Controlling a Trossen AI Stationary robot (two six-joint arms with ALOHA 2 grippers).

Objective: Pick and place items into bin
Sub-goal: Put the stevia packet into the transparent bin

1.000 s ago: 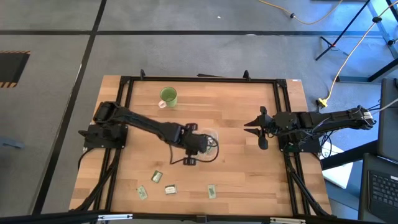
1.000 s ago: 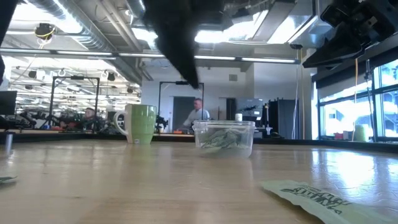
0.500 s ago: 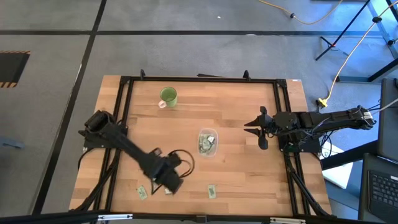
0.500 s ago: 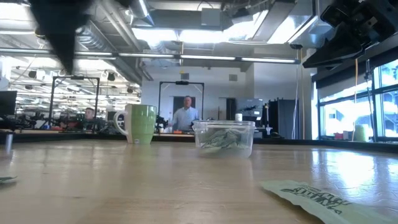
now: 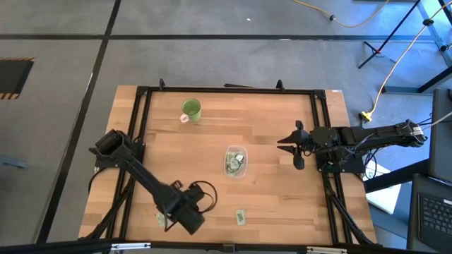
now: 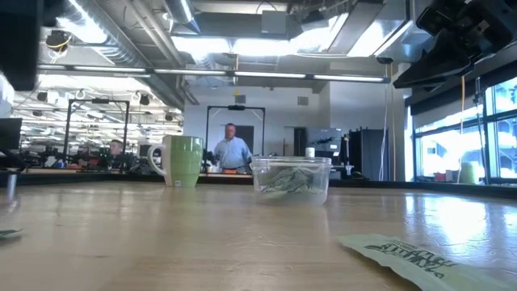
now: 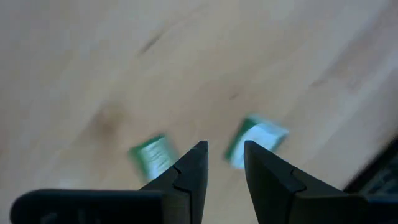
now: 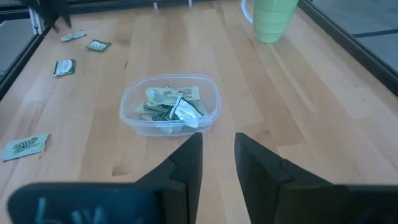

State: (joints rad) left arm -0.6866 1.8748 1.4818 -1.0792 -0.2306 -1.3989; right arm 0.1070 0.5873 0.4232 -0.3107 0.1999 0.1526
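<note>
Left hand [image 5: 185, 217] has swung from the clear bin [image 5: 235, 161] at mid-bench to the loose packets [image 7: 151, 155] near the front edge, fingers slightly parted and empty: next pick starting; right hand [image 5: 295, 145] parked, parted.

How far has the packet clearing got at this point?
Mostly done: the bin already holds a heap of packets. The left gripper is open above two loose packets, holding nothing. At least four packets remain on the table. The right gripper waits at the right edge.

Left end effector [image 5: 185, 215] hovers low, fingers parted; right end effector [image 5: 295, 144] waits
</note>
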